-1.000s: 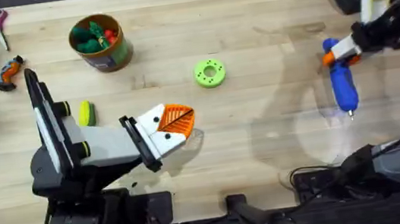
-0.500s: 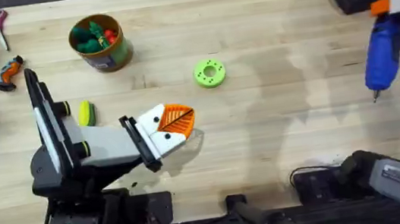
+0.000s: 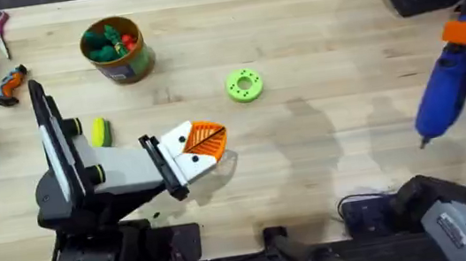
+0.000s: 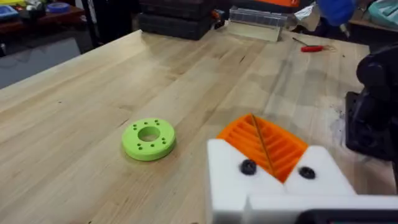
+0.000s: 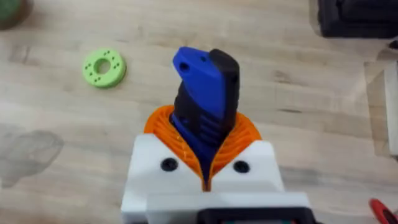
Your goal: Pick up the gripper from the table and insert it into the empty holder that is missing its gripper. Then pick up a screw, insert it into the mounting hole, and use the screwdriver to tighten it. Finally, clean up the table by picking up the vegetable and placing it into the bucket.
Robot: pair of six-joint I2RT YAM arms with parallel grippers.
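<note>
At lower left of the overhead frame, the left gripper [image 3: 202, 145] rests low over the counter [image 3: 310, 32], its orange-padded fingers pressed together on nothing. At right, the right gripper [image 5: 204, 163] has its fingers clamped on the blue screwdriver [image 3: 447, 85], held aloft, tip down. Driving well likely means keeping the bit upright and centred over the screw.

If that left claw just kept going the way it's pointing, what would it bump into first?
Probably nothing on the table: the left gripper points toward bare wood, with the lime-green ring off to one side. Depth is hard to judge.
</note>
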